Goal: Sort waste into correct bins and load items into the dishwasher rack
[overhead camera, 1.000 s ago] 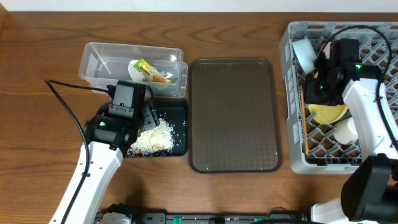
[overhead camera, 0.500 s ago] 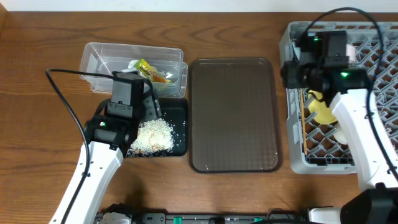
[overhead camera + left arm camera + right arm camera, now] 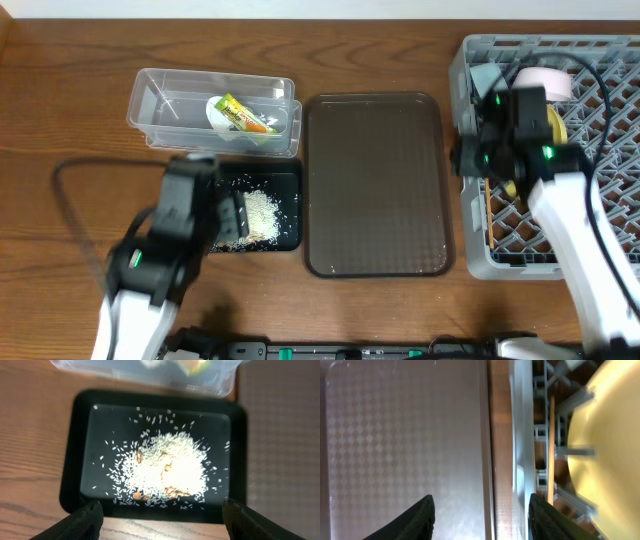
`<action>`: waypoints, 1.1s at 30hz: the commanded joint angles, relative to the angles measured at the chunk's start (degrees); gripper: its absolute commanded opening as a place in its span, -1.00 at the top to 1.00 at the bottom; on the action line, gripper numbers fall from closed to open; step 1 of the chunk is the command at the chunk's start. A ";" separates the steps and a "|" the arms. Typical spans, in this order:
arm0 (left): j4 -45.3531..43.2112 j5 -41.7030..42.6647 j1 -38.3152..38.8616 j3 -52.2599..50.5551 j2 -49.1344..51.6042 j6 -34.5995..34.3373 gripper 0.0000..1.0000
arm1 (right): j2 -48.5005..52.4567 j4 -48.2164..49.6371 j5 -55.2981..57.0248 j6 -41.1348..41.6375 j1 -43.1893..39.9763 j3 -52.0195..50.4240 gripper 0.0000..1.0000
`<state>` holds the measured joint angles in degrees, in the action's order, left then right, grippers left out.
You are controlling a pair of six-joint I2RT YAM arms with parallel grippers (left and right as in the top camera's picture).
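Table [image 3: 60, 100]: brown wood-grain surface that carries every item. It fills the overhead view.
Room: a pale strip [image 3: 250, 8] runs beyond the table's far edge. What it is cannot be told.
Dishwasher rack [image 3: 470, 215]: grey lattice crate at the right end of the table, just beside the serving tray.
Serving tray [image 3: 375, 185]: dark brown, flat, at table centre, between the black tray and the rack.
Right arm [image 3: 575, 220]: white links rise from the near right corner and cross the rack. The black wrist shows a green light.
Right gripper [image 3: 468, 158]: over the rack's left wall. In the wrist view [image 3: 481, 502] both fingers [image 3: 415, 520] stand spread with nothing between them.
Left arm [image 3: 140, 290]: white links from the near left edge, blurred in the overhead view. A black cable [image 3: 70, 180] loops at its left.
Left gripper [image 3: 232, 215]: above the black tray, pointing down. In the wrist view [image 3: 162, 507] the fingers [image 3: 85, 520] stand wide apart at the tray's near rim, holding nothing.
Clear tub [image 3: 160, 100]: far left, touching the black tray's far rim.
Black tray [image 3: 288, 225]: near side of the tub, just beside the serving tray.
Plate [image 3: 605, 445]: pale yellow, in the rack's left half, mostly hidden under the right arm from overhead.
White bowl [image 3: 545, 80]: at the rack's far side, partly seen.
Wrapper [image 3: 240, 113]: green-yellow-orange with white paper, inside the tub's right half.
Chopsticks [image 3: 487, 220]: inside the rack, along its left wall.
Rice scraps [image 3: 170, 467]: whitish heap with a few brown bits, in the black tray. Loose grains lie around it.
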<state>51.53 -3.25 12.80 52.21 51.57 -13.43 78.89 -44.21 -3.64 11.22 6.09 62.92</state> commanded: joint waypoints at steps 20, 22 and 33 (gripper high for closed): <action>2.25 1.29 -0.20 -3.98 -24.83 0.31 -0.79 | -45.72 -2.54 5.11 0.96 0.70 -22.58 -0.99; 2.25 1.29 -0.20 -3.98 -24.83 0.28 -0.80 | -45.72 -3.91 5.11 0.96 0.70 -22.58 -0.99; 2.25 1.29 -0.20 -3.98 -24.83 0.31 -0.81 | -45.64 -11.26 5.49 0.74 0.68 -22.58 -0.99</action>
<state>53.67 -1.87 12.80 48.47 26.85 -13.45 33.26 -54.52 0.97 11.75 6.09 40.71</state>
